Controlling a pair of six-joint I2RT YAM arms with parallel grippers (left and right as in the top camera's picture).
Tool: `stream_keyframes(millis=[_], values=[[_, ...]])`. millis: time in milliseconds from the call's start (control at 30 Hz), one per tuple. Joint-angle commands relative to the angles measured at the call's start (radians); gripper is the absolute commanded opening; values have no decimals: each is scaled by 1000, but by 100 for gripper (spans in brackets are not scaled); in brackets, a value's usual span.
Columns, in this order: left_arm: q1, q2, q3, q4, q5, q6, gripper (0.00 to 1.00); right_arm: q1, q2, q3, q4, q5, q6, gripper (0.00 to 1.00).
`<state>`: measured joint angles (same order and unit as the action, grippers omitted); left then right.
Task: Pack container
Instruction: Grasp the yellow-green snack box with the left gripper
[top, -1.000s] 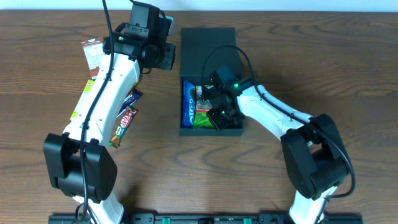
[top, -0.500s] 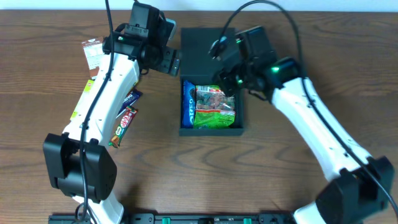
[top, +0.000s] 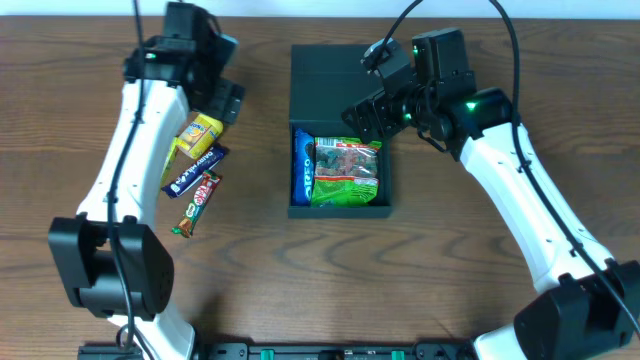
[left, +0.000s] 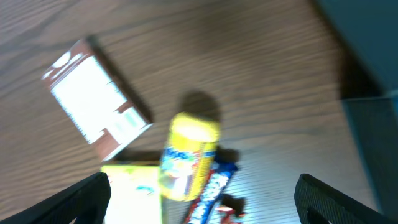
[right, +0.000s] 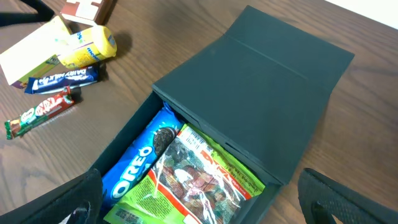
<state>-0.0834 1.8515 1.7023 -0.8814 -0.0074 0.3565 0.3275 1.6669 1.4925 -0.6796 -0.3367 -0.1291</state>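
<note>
Right wrist: my right claw (right: 202, 202) hangs spread wide over the container (right: 261, 87). My left claw (left: 205, 199) gapes empty above a yellow packet (left: 186, 155).

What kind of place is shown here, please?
Most likely a robotics lab workbench: two white robot arms at a wooden table, with a dark container and snack packets set out.
</note>
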Motion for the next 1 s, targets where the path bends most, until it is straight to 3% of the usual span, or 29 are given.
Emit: stream_keyframes(millis=[0,233,500,833,967], values=[[54,-8,-18,4,-9,26,95,-6,-19,13,8,-11,-7,99],[148,-8,-116,31,-2,16,95,-6,-19,13,18,-11,-7,99],[227,-8,-197,151,-77,-215,96,-6,-19,13,30,-11,-6,99],[265,-8,-230,53,-77,-58,95,-6,-19,13,29,-11,28,99],[286,-8,-249,39,-24,-53,95,-6,-19,13,32,-11,28,99]])
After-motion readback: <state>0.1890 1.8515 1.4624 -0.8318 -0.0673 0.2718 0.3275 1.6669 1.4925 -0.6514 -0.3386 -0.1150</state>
